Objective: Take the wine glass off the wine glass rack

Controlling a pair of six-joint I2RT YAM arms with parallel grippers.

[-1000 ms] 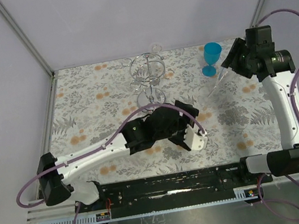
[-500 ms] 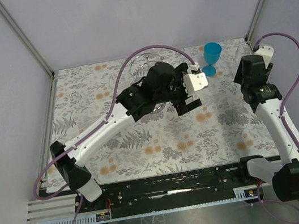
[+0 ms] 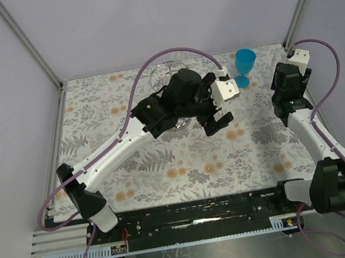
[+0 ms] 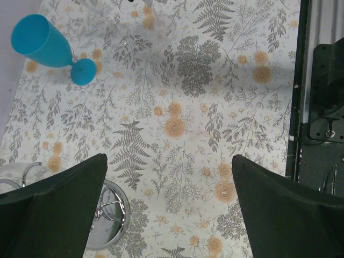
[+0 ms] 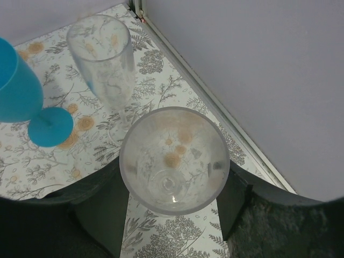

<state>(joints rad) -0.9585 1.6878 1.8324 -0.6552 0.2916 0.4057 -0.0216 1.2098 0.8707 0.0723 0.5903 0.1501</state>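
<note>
The wine glass rack stands at the back middle, mostly hidden under my left arm. Its chrome round base and a wire ring show in the left wrist view. My left gripper is open and empty, high above the table just right of the base. My right gripper is shut on a clear wine glass. It holds the glass upright, with a finger on each side, near the back right corner. I see no glass on the rack.
A blue plastic glass stands at the back right. A clear flute stands beside it, close to my right gripper. The side wall and the table's edge strip run just right of the held glass.
My left arm swung from the table's middle to above the rack and has since held almost still. My right arm came down and in, and its glass went from tilted to upright.
</note>
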